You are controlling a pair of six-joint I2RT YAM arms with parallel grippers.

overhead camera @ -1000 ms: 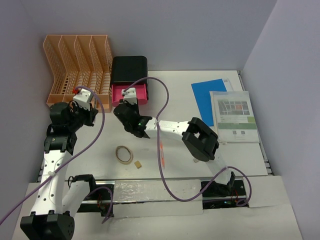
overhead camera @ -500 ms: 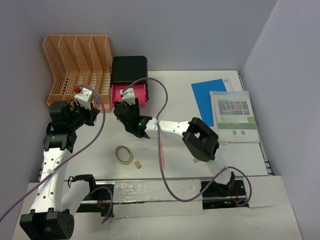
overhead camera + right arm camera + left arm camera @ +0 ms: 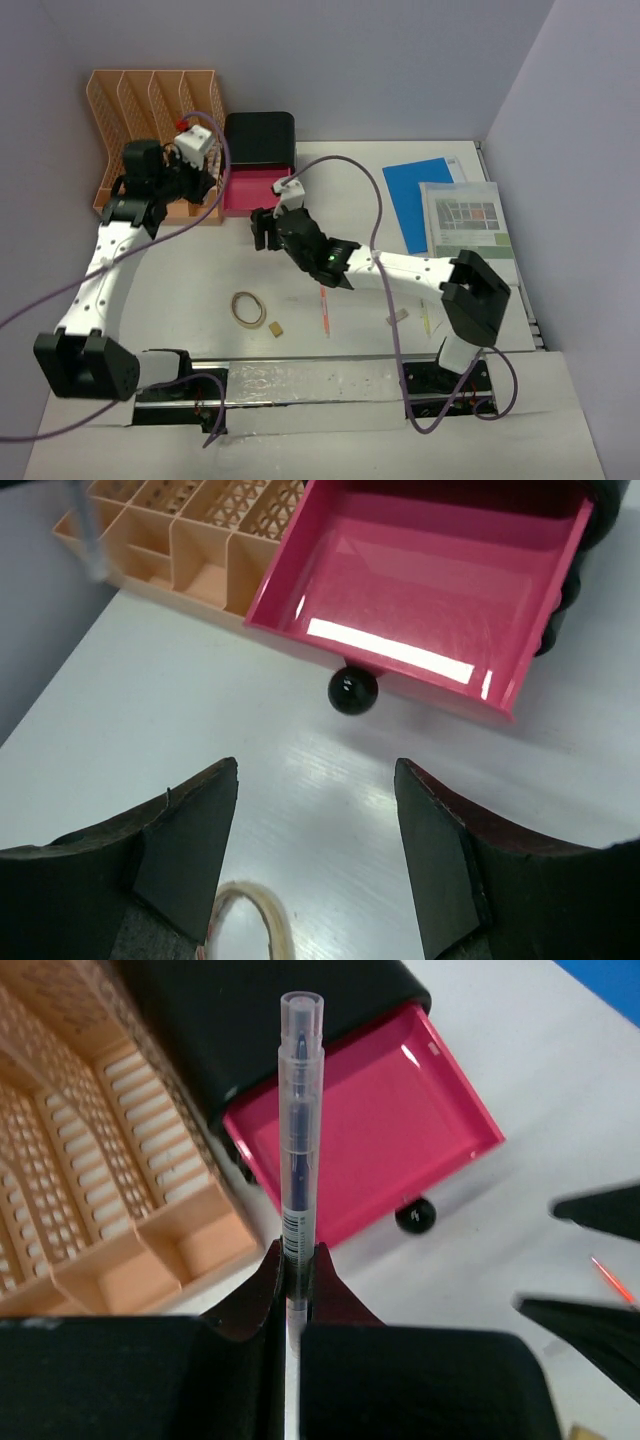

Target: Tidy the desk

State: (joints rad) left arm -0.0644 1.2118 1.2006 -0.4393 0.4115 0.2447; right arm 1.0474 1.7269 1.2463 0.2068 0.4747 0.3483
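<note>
pen was pinched low by left gripper; judged light, stiff, slick. right gripper was spread over desk, near of drawer.

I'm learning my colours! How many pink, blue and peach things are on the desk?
Pink: 1, the drawer
Blue: 1, the folder
Peach: 1, the file rack
Total: 3

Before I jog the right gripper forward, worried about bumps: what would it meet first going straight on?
Probably the black knob on the open pink drawer, nearly centred ahead of the right gripper, whose jaws stand open; depth is unclear.
</note>
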